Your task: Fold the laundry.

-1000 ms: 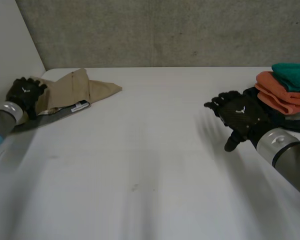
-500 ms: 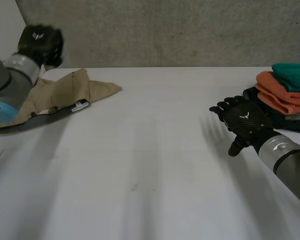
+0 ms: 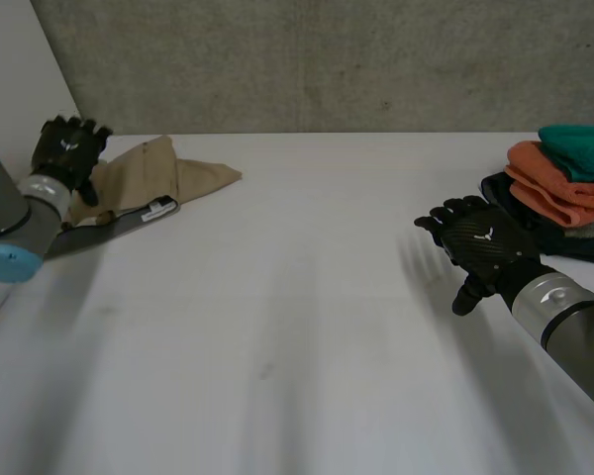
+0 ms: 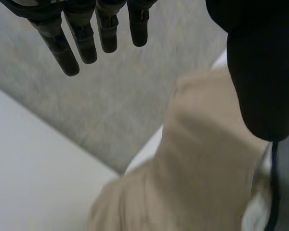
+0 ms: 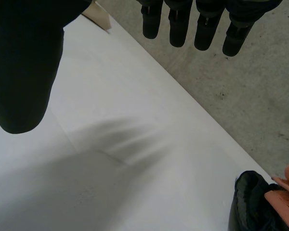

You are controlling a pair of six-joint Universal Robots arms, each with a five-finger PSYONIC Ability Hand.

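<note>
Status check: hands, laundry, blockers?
Left robot hand open, at tan cloth's left end, no grip. Right robot hand open over the table, beside folded stack. Cloth loosely bunched, nothing in the way.

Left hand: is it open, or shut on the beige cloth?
Open. In its wrist view the left hand has straight, spread fingers and thumb; the beige cloth lies beyond them, not pinched.

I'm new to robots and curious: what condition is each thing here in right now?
Tan garment: rumpled, not neatly folded.
Left hand: open, at its edge, holding nothing.
Right hand: open, over the table, holding nothing.
Stack of clothes: folded, piled up.
</note>
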